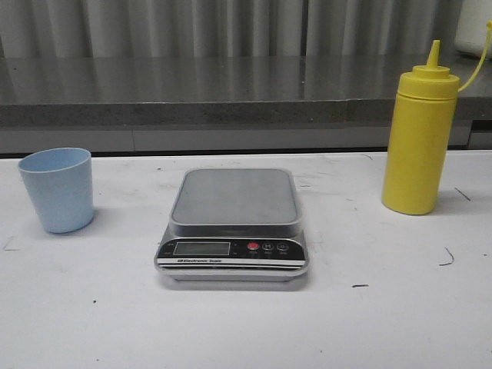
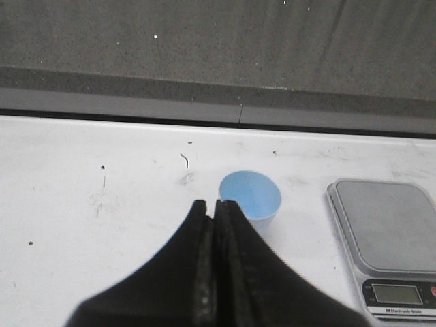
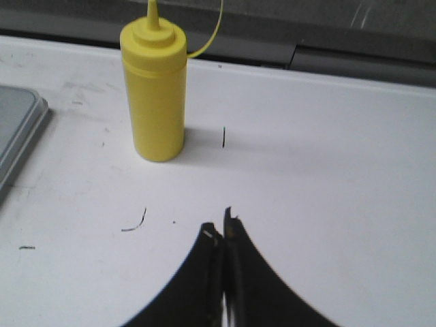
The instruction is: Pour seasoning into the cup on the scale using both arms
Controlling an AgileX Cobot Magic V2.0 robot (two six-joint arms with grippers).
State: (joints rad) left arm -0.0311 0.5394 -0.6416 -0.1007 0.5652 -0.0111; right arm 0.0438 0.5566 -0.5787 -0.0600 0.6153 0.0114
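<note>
A broad white table (image 1: 246, 330), lightly scuffed with small dark marks, fills the front view, with a grey stone ledge (image 1: 231, 96) running behind it. At the middle of the table sits the flat digital kitchen scale (image 1: 233, 224) with its silver square platform bare; its black front panel, with an LCD display, one red button and two dark ones, faces six o'clock.

From the scale, the tall yellow plastic squeeze bottle (image 1: 419, 138) stands upright at about two o'clock, well apart from it, its pointed nozzle cap on and a thin yellow tethered strap curving off from the top. The small pale blue plastic tumbler (image 1: 58, 190) stands upright and looks empty at about nine o'clock from the scale, also well apart, directly on the table and not on the platform.

Neither arm shows in the front view. In the left wrist view the black left gripper (image 2: 214, 208) has its fingers pressed together on nothing, tips just short of the tumbler's rim. In the right wrist view the black right gripper (image 3: 221, 225) is likewise closed and empty, over bare table, apart from the bottle.
</note>
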